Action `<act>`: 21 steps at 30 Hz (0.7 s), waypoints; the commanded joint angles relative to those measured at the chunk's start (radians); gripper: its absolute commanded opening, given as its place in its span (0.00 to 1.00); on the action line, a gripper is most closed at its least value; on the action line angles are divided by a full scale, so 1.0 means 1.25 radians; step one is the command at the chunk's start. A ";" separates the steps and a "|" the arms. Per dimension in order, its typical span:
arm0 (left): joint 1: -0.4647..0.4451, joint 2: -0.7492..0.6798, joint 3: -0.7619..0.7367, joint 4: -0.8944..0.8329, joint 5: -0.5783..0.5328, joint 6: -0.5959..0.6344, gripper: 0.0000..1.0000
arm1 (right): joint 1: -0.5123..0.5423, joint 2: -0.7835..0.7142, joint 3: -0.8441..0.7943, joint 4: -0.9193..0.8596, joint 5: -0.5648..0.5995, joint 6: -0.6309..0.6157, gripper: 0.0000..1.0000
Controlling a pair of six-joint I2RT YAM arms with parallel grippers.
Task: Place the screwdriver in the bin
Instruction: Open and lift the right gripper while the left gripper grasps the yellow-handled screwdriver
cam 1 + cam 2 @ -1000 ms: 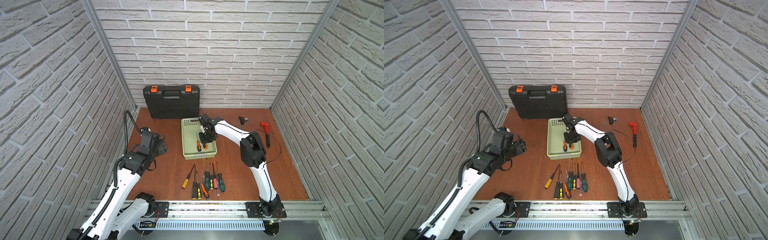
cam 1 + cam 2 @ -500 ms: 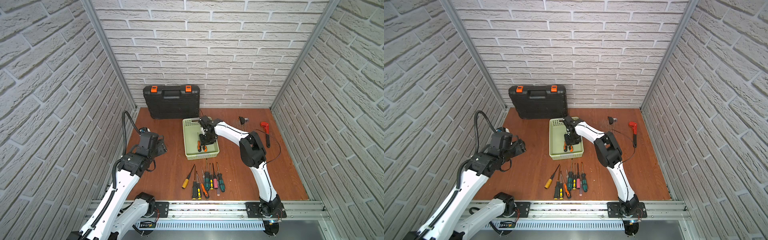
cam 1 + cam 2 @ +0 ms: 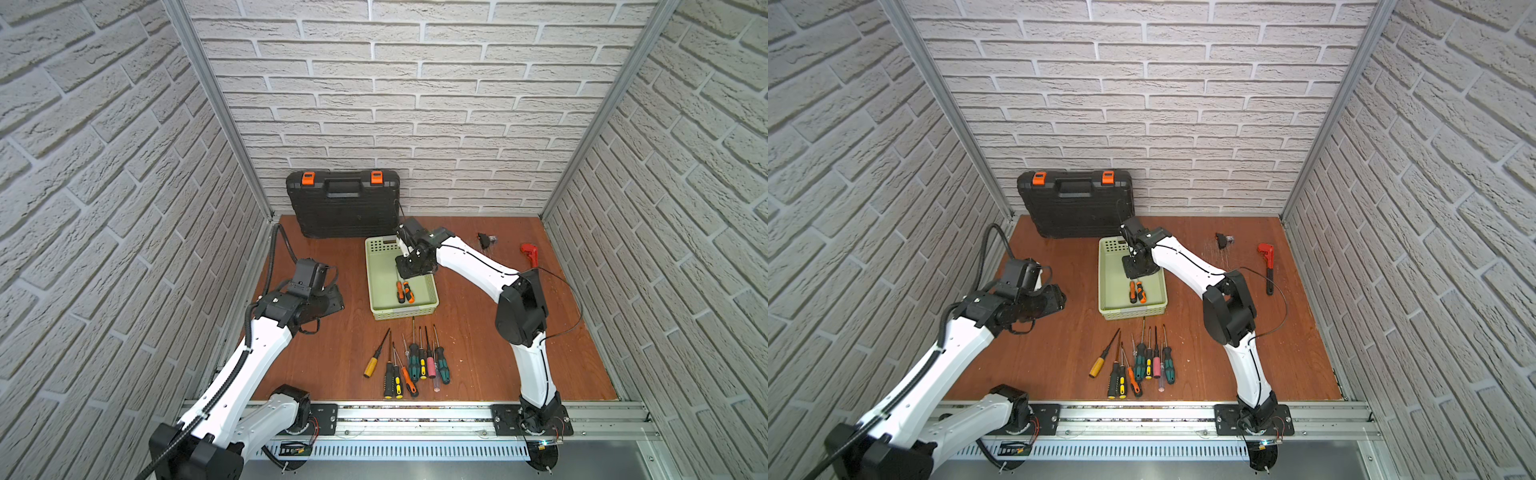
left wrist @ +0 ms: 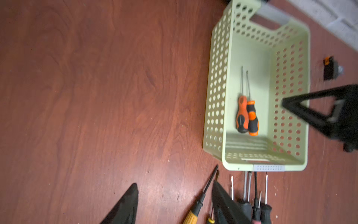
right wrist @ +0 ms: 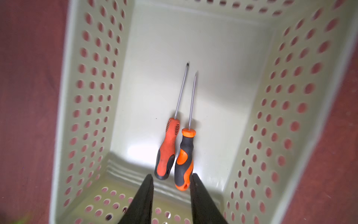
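Note:
The pale green perforated bin (image 3: 370,270) (image 3: 1102,270) stands mid-table. Two orange-and-black screwdrivers lie side by side on its floor, shafts pointing to the back: one (image 5: 167,153) (image 4: 242,116) mostly orange, the other (image 5: 184,159) (image 4: 252,120) mostly black; in both top views they show as a pair (image 3: 403,291) (image 3: 1137,291). My right gripper (image 3: 409,270) (image 3: 1133,270) (image 5: 172,175) hovers over the bin just behind the handles, open, with nothing between its fingers. My left gripper (image 3: 332,297) (image 3: 1057,299) (image 4: 175,183) is open and empty above bare table left of the bin.
Several more screwdrivers (image 3: 411,361) (image 3: 1138,361) lie in a row in front of the bin, a yellow-handled one (image 3: 374,359) (image 4: 193,213) leftmost. A black tool case (image 3: 343,203) leans at the back wall. A red wrench (image 3: 530,253) and a small black part (image 3: 484,240) lie far right.
The right gripper has gone from shut to open above the bin; both screwdrivers lie loose on the bin floor. The left gripper has shifted slightly rightward and its fingers have narrowed a little.

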 commanded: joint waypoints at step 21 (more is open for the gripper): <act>-0.419 0.227 -0.178 0.147 0.000 -0.019 0.57 | 0.030 -0.427 -0.397 0.146 -0.017 -0.037 0.37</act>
